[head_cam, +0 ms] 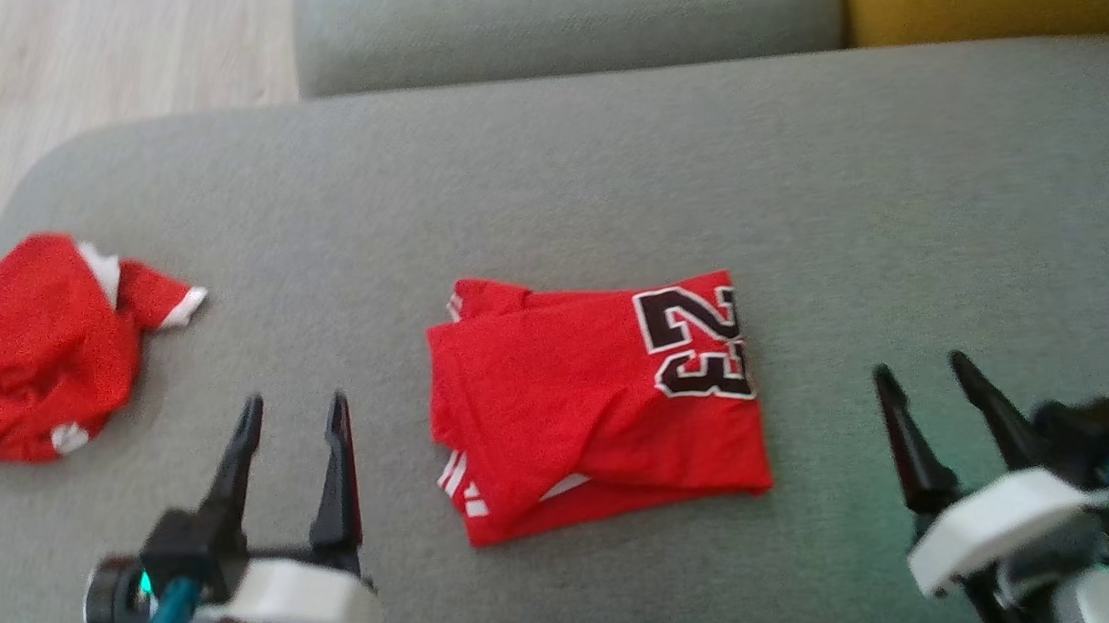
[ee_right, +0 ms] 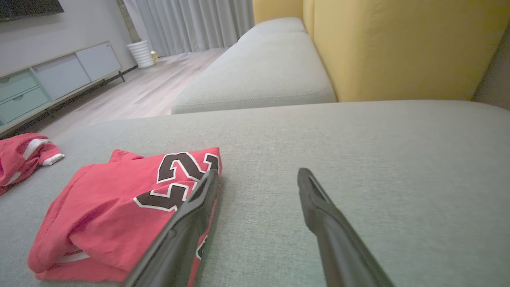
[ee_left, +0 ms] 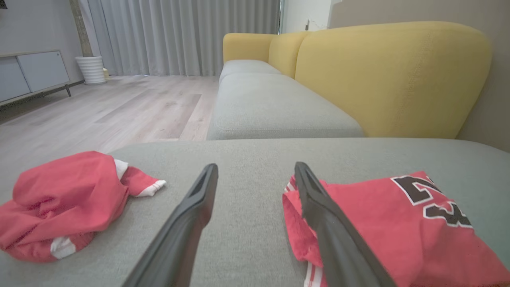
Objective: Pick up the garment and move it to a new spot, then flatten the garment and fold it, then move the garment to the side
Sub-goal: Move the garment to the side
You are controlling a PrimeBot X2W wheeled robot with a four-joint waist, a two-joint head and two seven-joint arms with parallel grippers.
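Living room: pale wood floor (ee_left: 119, 107), grey curtains (ee_left: 179, 36), low sideboard (ee_right: 59, 75). Sofa has a yellow backrest (ee_left: 390, 75). The work surface is the wide grey seat cushion (head_cam: 804, 179), which takes up most of the head view.

Folded jersey (head_cam: 593, 408): red, dead centre of the cushion, lying flat as a neat, near-square packet. I take it as the task's garment. The fold looks done, so my read is that the shift to the side is what's left.

Crumpled garment (head_cam: 26, 348): also red, bunched at 9 o'clock near the cushion's edge, well apart from the jersey. Could be a second piece. The head view is soft, so I can't tell what kind.

Left gripper (head_cam: 293, 403): 7 o'clock in the head view, fingers spread, nothing between them.
Right gripper (head_cam: 921, 366): 5 o'clock, fingers likewise spread and empty.
Can't tell whether the tips touch the cushion. They look to be just above it.

Key geometry:
- The jersey sits between the two grippers, at 3 o'clock from the left one and 9 o'clock from the right one.
- Its slightly longer axis runs 9-to-3, so each gripper faces a short side edge.
- The gaps are nearly equal, left a shade nearer.
- The left fingers point roughly to 12, nearly parallel to those edges; the right ones lean in toward 11. My guess is either arm has to swing inward before it can bite.

The 23 print (head_cam: 698, 344) is on the jersey's right half, and the white stripes (head_cam: 459, 480) show at its lower left corner.
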